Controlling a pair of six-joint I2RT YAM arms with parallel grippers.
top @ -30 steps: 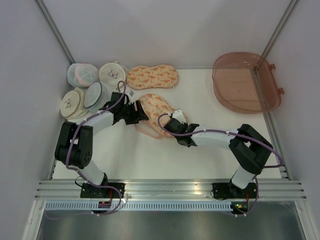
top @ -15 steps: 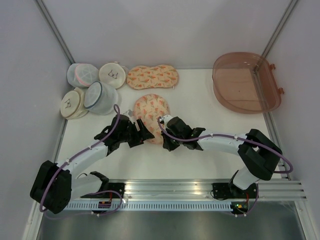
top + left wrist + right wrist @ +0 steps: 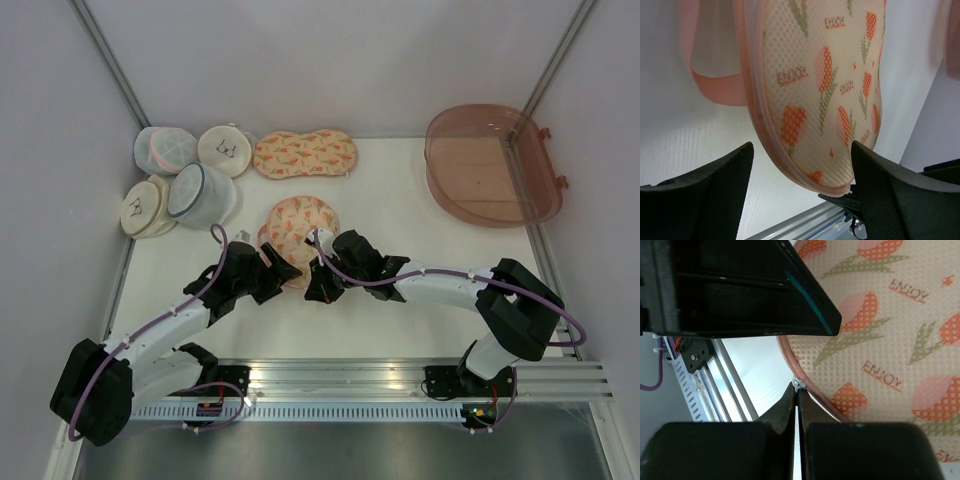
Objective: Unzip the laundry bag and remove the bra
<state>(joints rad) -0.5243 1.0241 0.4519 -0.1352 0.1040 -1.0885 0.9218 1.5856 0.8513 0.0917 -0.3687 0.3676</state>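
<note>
Fingers [image 3: 782, 412] pinch the zipper pull [image 3: 796, 384] of the laundry bag [image 3: 890, 340].

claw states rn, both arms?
Left claw: open, the end of the laundry bag between its fingers.
Right claw: closed, pinching the bag's zipper pull.

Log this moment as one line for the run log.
left claw: open at laundry bag edge | right claw: shut on zipper pull | bra: not visible
</note>
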